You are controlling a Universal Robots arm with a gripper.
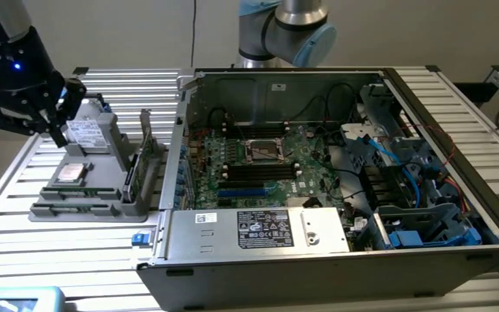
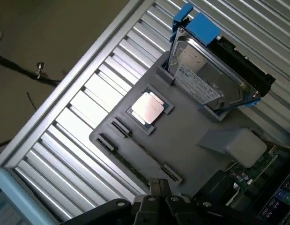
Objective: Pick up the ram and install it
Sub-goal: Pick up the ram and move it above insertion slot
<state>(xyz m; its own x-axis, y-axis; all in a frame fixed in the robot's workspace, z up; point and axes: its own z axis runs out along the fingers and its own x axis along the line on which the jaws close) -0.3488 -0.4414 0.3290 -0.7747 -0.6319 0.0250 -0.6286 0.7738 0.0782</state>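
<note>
The ram (image 1: 80, 193) is a thin green stick standing on edge in a slot at the front of the grey holder tray (image 1: 102, 211). In the wrist view the ram (image 2: 130, 164) runs as a narrow line between small clips. My black gripper (image 1: 59, 138) hangs above the tray's back end, beside the hard drive (image 1: 89, 133), well above and apart from the ram. Its fingers (image 2: 156, 190) are shut together with nothing between them. The open computer case (image 1: 232, 227) shows the motherboard with black memory slots (image 1: 258, 170).
The tray also carries a silver processor chip (image 1: 72, 172) and an upright green card (image 1: 141, 162). A second thin stick (image 1: 72, 209) sits in the tray's front slot. The case wall (image 1: 180, 136) rises just on the exterior view's right of the tray. Slatted aluminium table (image 1: 24, 240) surrounds everything.
</note>
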